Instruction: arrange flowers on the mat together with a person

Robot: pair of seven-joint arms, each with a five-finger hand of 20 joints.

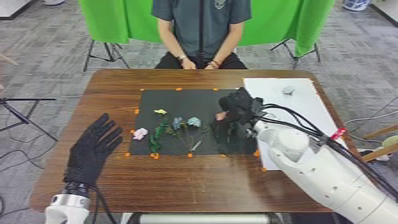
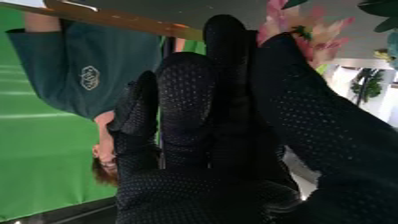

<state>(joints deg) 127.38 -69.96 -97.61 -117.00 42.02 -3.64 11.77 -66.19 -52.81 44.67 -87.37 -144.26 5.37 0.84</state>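
Brown desk [image 1: 160, 185], black mat [image 1: 182, 99] on it: a pink flower [image 1: 221, 115] over the mat's right side, pinched between thumb and fingers of the right hand [image 1: 239, 102]; farther left, blue flowers [image 1: 194, 121] and a yellow flower [image 1: 160, 111]; outside the mat, the left hand [image 1: 89, 154], fingers slightly spread

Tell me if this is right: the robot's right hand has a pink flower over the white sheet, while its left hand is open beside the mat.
One error: the head view shows the pink flower over the dark mat, at the right hand; the left hand is open beside the mat.
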